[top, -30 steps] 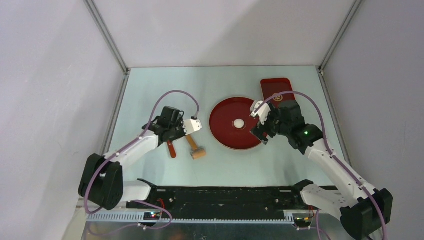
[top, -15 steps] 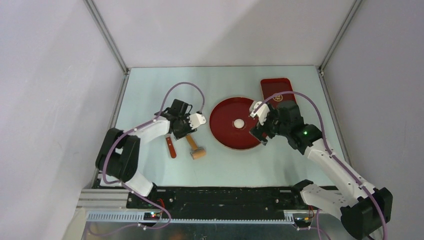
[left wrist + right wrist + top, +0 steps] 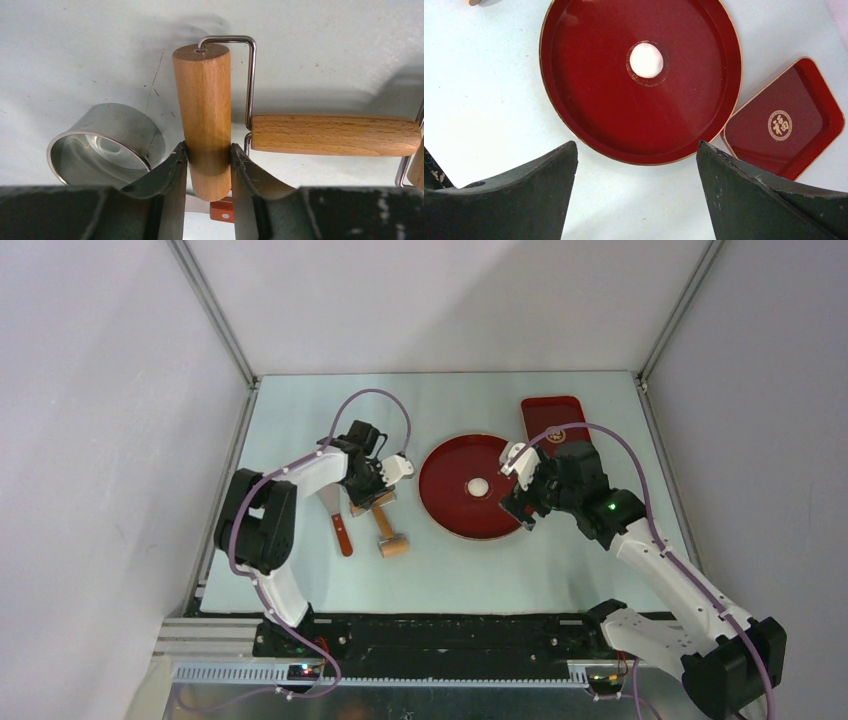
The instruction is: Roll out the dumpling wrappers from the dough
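- Left hand (image 3: 207,155) is clamped on the barrel of the wooden roller (image 3: 202,100), with 1 finger pressed to each side near the barrel's lower end.
- The roller's handle (image 3: 335,135) lies crosswise to the barrel and is joined to it by a bent wire frame (image 3: 251,75), above the pale surface (image 3: 75,50).
- A shiny ring cutter (image 3: 105,145) sits on the surface just beside the hand's left finger.
- From above, a scraper (image 3: 342,533) with a reddish handle lies near that hand, on its outer side.
- Right hand (image 3: 636,150) hovers with its 2 fingers spread wide apart, gripping nothing, over the near rim of the round red plate (image 3: 589,115).
- The dough (image 3: 646,60), a small white ball, rests at the centre of that plate, apart from both hands.
- A smaller red tray (image 3: 809,100) with a gold emblem lies just beside the plate.
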